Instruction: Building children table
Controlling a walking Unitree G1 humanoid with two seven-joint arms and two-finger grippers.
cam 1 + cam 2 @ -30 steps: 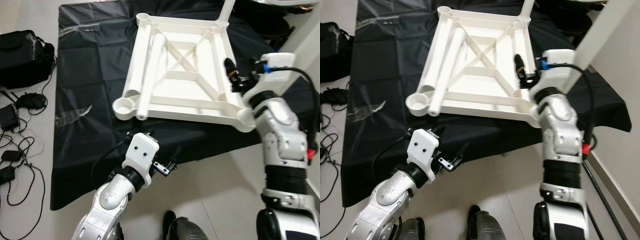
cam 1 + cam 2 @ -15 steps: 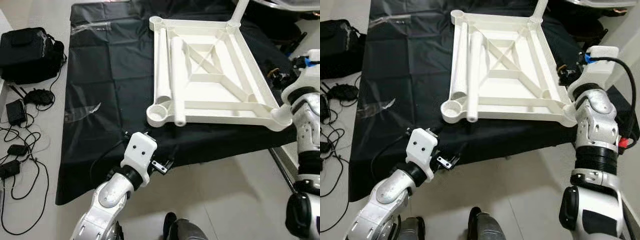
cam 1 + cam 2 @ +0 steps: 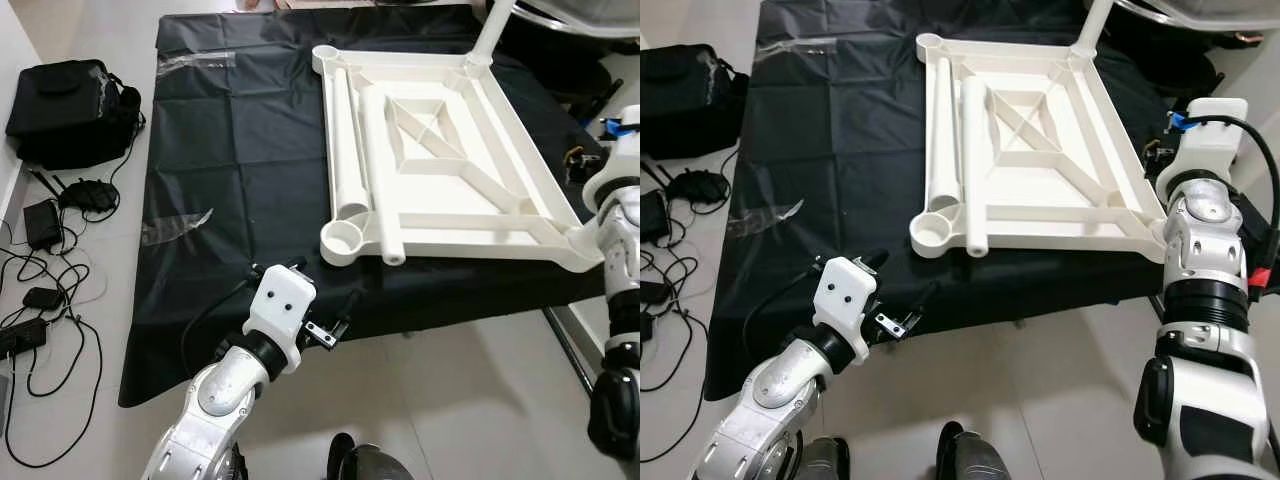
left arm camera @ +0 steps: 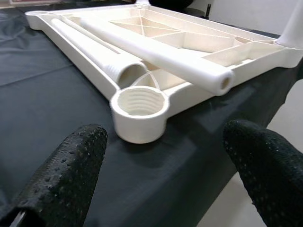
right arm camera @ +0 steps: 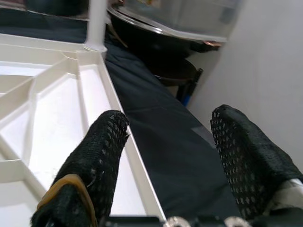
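So the white plastic tabletop [image 3: 450,170] is lying upside down on a black sheet [image 3: 240,170] spread over a table, ribbed underside facing up with the X-shaped bracing in the middle. Two loose white legs [image 3: 375,165] are lying inside it along its left side, next to each other, the inner one sticking out a bit toward the robot past the frame by the threaded corner socket [image 4: 139,111]. One more leg [image 3: 1095,22] is already standing up in the far right corner. The left gripper [image 4: 163,165] sits low over the near edge of the sheet, just short of that threaded socket, fingers [image 4: 71,165] spread wide with nothing between them. The right gripper [image 5: 173,156] is over by the tabletop's right rim, about midway along it, also released and empty, one finger over the rim and the other out over the black sheet. Off to the left on the pale tile floor [image 3: 450,400] there's a black bag [image 3: 70,105] and a mess of cables and chargers [image 3: 40,290]. A crinkly bit of clear plastic wrap [image 3: 175,225] sits on the sheet too.
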